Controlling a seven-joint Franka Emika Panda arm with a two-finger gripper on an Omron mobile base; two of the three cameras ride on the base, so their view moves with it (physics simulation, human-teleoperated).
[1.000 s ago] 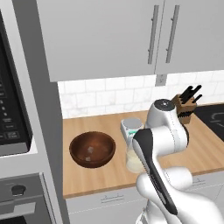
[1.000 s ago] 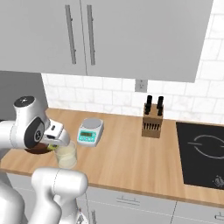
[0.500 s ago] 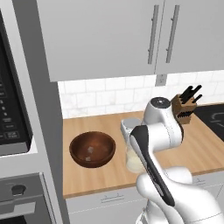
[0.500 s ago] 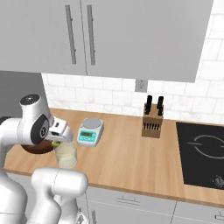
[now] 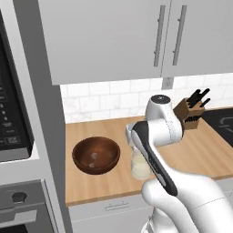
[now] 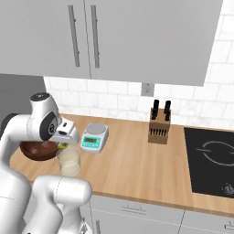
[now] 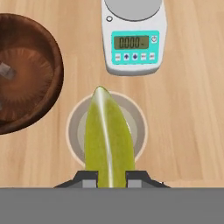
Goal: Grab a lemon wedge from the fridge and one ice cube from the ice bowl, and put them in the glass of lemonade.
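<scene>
The lemon wedge [image 7: 108, 140] is pinched in the end effector [image 7: 111, 177], directly above the glass of lemonade [image 7: 106, 131]. Release it only while centred over the rim, clear of the ice bowl [image 7: 26, 72] alongside.

glass of lemonade [image 6: 68, 160] beside ice bowl [image 6: 35, 150] | scale [image 6: 94, 137] behind | knife block [image 6: 159, 129] right
</scene>
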